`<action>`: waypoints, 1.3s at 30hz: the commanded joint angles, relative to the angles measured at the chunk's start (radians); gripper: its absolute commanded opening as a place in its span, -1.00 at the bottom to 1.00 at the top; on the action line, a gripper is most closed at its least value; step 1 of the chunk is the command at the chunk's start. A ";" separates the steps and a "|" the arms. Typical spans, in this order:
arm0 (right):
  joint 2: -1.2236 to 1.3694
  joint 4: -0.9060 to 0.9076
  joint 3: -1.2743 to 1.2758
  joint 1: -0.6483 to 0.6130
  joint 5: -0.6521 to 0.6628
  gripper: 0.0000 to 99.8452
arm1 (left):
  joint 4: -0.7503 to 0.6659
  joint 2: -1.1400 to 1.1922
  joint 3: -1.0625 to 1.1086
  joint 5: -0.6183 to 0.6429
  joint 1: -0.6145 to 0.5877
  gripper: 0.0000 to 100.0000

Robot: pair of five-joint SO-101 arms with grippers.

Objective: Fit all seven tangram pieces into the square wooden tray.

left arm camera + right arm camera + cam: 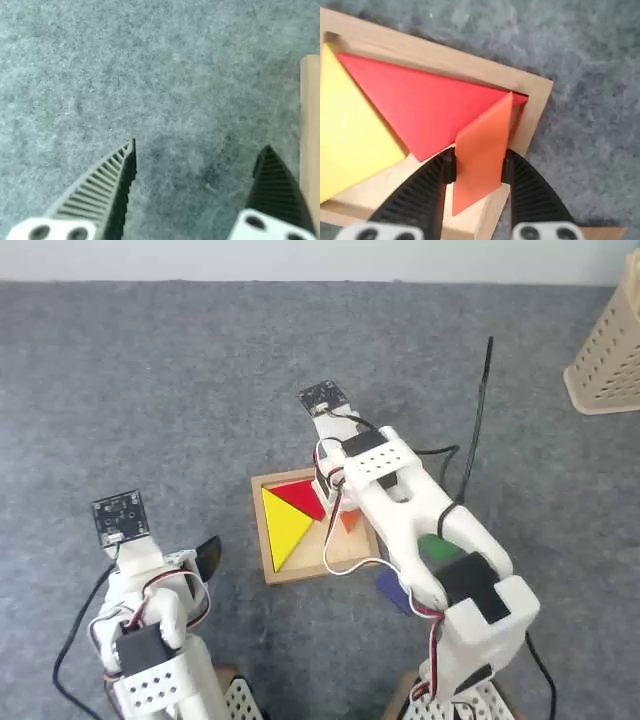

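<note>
While the left gripper [200, 146] hangs spread wide over grey mat [150, 60] just off the left edge of the square wooden tray [305, 572], a yellow triangle [282, 525] lies along that edge and a red triangle [300, 498] along the far one. The right gripper [479, 157] pinches an orange piece [485, 125], tilted at the tray's far right corner. Past the right edge lie a green piece [435, 546] and a blue piece [392, 588]. By my reckoning two of seven are seated and the third is not yet flat.
</note>
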 commanded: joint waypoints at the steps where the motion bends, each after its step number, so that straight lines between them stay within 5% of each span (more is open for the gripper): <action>1: -0.021 0.012 -0.055 -0.007 -0.014 -0.68 | 0.006 -0.014 -0.013 -0.002 -0.005 -0.29; 25: -0.317 -0.022 0.095 0.008 -0.014 -0.63 | 0.006 -0.014 -0.013 -0.002 -0.005 -0.29; 39: -0.120 -0.088 0.081 0.085 -0.012 -0.77 | 0.006 -0.014 -0.013 -0.002 -0.005 -0.29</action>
